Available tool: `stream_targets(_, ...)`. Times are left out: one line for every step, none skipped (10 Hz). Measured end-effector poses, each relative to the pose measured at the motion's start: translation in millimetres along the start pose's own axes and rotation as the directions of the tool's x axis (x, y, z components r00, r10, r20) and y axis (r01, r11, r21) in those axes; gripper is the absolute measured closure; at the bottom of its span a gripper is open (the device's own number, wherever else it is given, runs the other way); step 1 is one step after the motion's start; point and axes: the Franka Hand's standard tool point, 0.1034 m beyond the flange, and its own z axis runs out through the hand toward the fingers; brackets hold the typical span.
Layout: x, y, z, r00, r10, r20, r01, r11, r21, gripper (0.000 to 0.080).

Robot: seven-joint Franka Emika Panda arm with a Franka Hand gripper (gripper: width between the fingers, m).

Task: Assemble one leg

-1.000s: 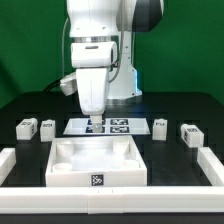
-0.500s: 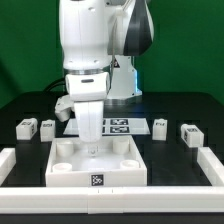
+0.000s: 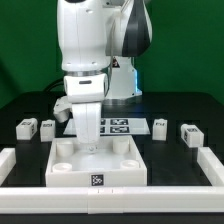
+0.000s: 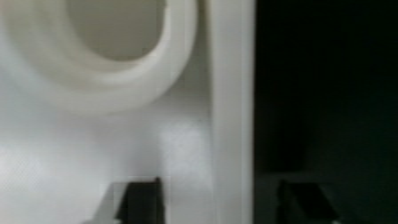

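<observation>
The large white panel (image 3: pixel 97 168) with round corner sockets lies at the middle front of the table, a tag on its front face. My gripper (image 3: pixel 90 142) hangs straight down over the panel's far wall, left of its middle. In the wrist view the gripper (image 4: pixel 215 205) is open, one dark fingertip (image 4: pixel 134 200) over the white panel (image 4: pixel 107 140) and the other over the dark table, the wall's edge between them and untouched. A round socket (image 4: pixel 116 30) shows beside it. Four small white legs stand apart: two at the exterior view's left (image 3: pixel 27 127) (image 3: pixel 47 127), two at its right (image 3: pixel 160 126) (image 3: pixel 189 133).
The marker board (image 3: pixel 120 126) lies flat behind the panel, partly hidden by the arm. Low white rails border the table at the exterior view's left (image 3: pixel 10 163), right (image 3: pixel 212 165) and front (image 3: pixel 110 205). The robot's base stands at the back.
The arm has come forward from over the marker board and lowered to the panel's far wall. In the last half second it has hardly moved.
</observation>
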Motion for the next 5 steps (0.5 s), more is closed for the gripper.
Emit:
stream_targets(0.0,0.0,0.0,1.000,0.000,0.000,0.000,1.000,0.000,0.0603)
stream_targets(0.0,-0.1,0.0,1.000,0.000,0.000,0.000,1.000,0.000,0.0603)
stream_targets(-0.1,0.8,-0.4,1.000,0.000,0.000,0.000,1.000,-0.003,0.0747)
stream_targets(-0.4,1.0,-0.5,1.000,0.001,0.001,-0.001,1.000,-0.004,0.0748)
stream_targets(-0.4,1.0,-0.5,1.000,0.001,0.001,-0.001,1.000,-0.004,0.0748)
